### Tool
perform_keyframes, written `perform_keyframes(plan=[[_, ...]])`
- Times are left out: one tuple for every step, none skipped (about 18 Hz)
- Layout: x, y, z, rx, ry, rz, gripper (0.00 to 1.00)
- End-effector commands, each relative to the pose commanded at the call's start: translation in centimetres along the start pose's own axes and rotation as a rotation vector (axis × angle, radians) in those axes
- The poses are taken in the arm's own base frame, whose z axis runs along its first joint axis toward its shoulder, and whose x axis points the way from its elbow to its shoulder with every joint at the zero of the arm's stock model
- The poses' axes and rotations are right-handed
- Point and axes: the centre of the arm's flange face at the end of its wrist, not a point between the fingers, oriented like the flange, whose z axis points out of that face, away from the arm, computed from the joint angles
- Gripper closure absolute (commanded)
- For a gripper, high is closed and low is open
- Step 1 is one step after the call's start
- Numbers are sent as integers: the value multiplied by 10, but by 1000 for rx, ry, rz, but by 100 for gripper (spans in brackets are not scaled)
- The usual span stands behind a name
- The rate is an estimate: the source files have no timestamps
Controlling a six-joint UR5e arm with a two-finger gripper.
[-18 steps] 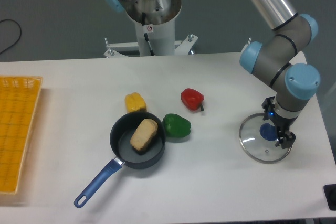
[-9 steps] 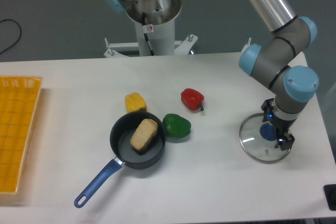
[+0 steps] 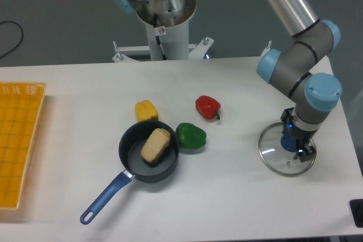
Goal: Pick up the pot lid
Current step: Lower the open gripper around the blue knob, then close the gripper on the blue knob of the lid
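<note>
The gripper [image 3: 299, 133] is at the right side of the table, over the right part of the pot lid. Its fingers stand apart and open, one toward the back and one toward the front. The round glass pot lid [image 3: 274, 159] lies flat, with a thin rim. Its blue knob [image 3: 288, 142] shows beside the fingers, toward the gap between them. Whether the fingers touch the knob cannot be told. The gripper covers the lid's right part.
A black pan [image 3: 148, 163] with a blue handle holds a tan item [image 3: 155, 145]. Near it lie a yellow pepper [image 3: 146, 111], a green pepper [image 3: 191, 136] and a red pepper [image 3: 208, 107]. An orange crate [image 3: 13, 140] stands at the far left.
The arm and gripper have lowered slightly. The lid has stayed in place.
</note>
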Motion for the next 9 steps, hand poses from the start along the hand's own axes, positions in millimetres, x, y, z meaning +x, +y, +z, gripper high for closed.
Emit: perform_keyframes(plan=[[0, 0, 0, 1, 1, 0, 15], [1, 0, 1, 1, 3, 0, 16], [0, 0, 1, 1, 1, 0, 17], [0, 0, 0, 0, 0, 0, 18], [0, 0, 0, 0, 0, 0, 18], [0, -1, 0, 1, 1, 2, 19], [0, -1, 0, 0, 0, 2, 19], [0, -1, 1, 1, 1, 2, 21], [0, -1, 1, 2, 3, 0, 22]])
